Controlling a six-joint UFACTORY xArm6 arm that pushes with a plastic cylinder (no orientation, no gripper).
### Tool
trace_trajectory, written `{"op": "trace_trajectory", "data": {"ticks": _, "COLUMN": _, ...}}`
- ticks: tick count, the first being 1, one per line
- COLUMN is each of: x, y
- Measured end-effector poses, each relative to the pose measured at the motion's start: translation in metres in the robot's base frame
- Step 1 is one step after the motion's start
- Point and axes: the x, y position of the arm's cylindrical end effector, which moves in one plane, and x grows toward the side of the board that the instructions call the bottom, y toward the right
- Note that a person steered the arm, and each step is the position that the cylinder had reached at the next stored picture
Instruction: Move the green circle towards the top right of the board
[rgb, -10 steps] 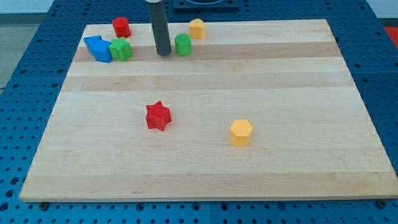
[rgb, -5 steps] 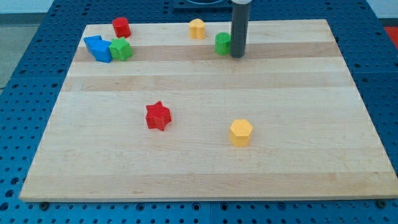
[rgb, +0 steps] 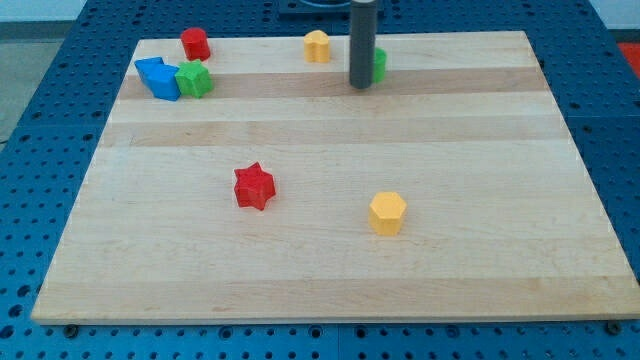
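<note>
The green circle (rgb: 379, 64) stands near the board's top edge, a little right of the middle, mostly hidden behind my rod. My tip (rgb: 360, 86) rests on the board just left of and slightly below the green circle, touching or nearly touching it. The rod rises straight up out of the view's top.
A yellow block (rgb: 317, 46) sits at the top edge left of my rod. A red block (rgb: 194, 44), a blue block (rgb: 158, 78) and a green block (rgb: 194, 79) cluster at the top left. A red star (rgb: 254, 186) and a yellow hexagon (rgb: 387, 213) lie lower down on the wooden board (rgb: 480, 150).
The green circle has slid rightwards along the top of the board. My tip crossed from its left to its right, then came back to its left side.
</note>
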Motion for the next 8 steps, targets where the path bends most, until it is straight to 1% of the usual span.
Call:
{"op": "trace_trajectory", "data": {"ticks": 1, "x": -0.002, "y": 0.005}}
{"op": "trace_trajectory", "data": {"ticks": 2, "x": -0.016, "y": -0.030}}
{"op": "trace_trajectory", "data": {"ticks": 3, "x": -0.040, "y": -0.024}}
{"op": "trace_trajectory", "data": {"ticks": 5, "x": -0.030, "y": 0.076}}
{"op": "trace_trajectory", "data": {"ticks": 6, "x": -0.029, "y": 0.074}}
{"op": "trace_trajectory", "data": {"ticks": 7, "x": 0.001, "y": 0.067}}
{"op": "trace_trajectory", "data": {"ticks": 8, "x": 0.018, "y": 0.100}}
